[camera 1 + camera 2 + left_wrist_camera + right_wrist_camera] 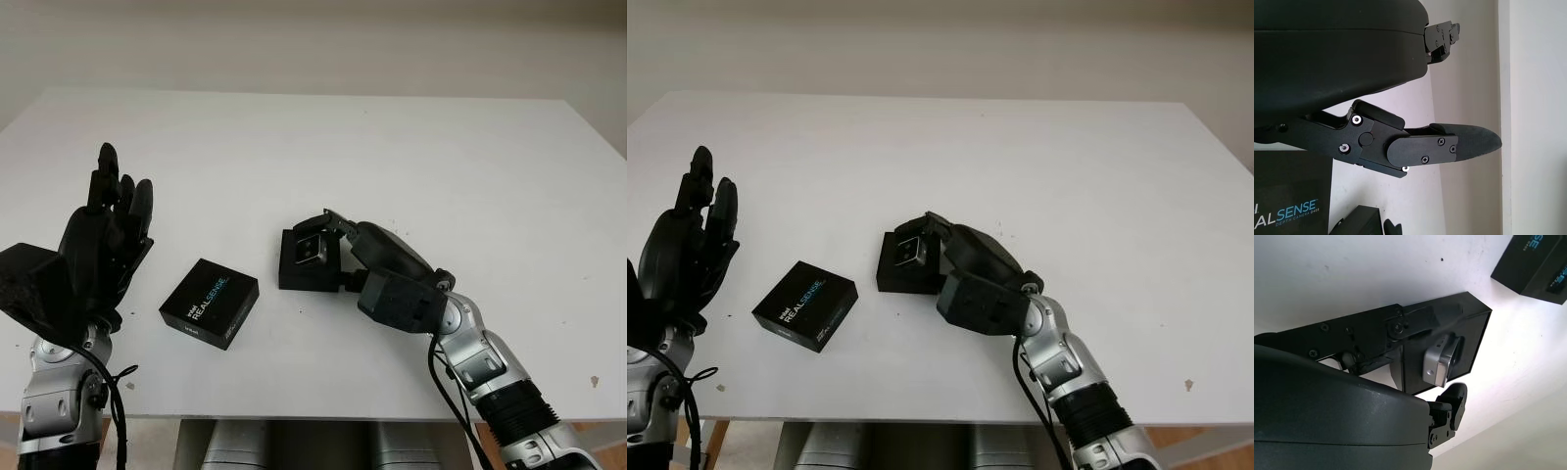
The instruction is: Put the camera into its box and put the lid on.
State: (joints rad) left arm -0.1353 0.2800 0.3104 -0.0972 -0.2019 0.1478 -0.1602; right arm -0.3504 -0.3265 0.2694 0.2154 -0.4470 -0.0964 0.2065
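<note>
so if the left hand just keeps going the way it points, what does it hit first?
Likely nothing: the open left hand points up and away over bare table; the lid sits beside it, off that line. Depth is uncertain.

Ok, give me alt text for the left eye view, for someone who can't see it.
The right hand holds the silver camera over the open black box mid-table. The lid, printed RealSense, lies left of the box, and the left hand is raised open beyond it.

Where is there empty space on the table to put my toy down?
Bare table stretches behind the box and to its right. It is crowded in front: left hand, lid, then right hand holding the camera over the box.
</note>
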